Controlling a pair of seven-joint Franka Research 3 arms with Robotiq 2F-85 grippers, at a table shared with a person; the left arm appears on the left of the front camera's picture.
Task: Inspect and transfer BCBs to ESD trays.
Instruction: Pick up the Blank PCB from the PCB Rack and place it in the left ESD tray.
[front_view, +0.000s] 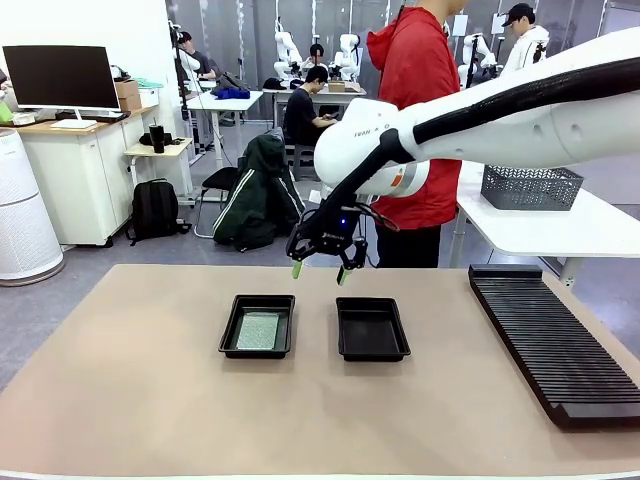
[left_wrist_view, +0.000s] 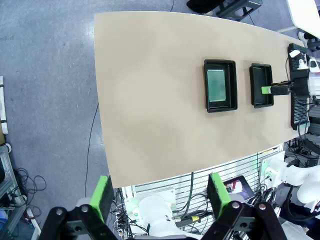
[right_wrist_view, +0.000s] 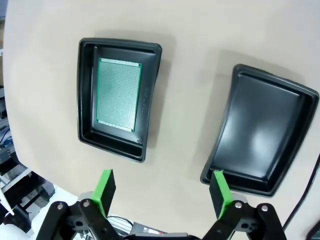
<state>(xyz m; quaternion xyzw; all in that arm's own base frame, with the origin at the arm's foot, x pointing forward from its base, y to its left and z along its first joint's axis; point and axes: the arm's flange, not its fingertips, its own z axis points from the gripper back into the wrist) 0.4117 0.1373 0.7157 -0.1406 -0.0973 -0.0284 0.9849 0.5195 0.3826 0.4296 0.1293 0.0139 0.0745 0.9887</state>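
- My right gripper (front_view: 319, 271) hangs open in the air above the tan table (front_view: 140, 400). Its green pads are spread with nothing between them, and both trays lie below it.
- My left gripper (left_wrist_view: 161, 196) is open too and holds nothing. It is high up, looking down over the table's near edge.
- One BCB (front_view: 258, 330) lies flat, dotted green face up, in the ESD tray on my left (front_view: 228, 328).
- The ESD tray on my right (front_view: 371, 330) sits just beside it, not touching, showing its bare black floor.
- A long black ribbed rack (front_view: 550, 340) runs along the table's right side.
- A person in a red jacket (front_view: 415, 120) stands at the far side.
- Behind them, a grey mesh basket (front_view: 530, 187) rests on a white side table (front_view: 600, 230), and a monitor (front_view: 60, 77) stands on a desk at far left.
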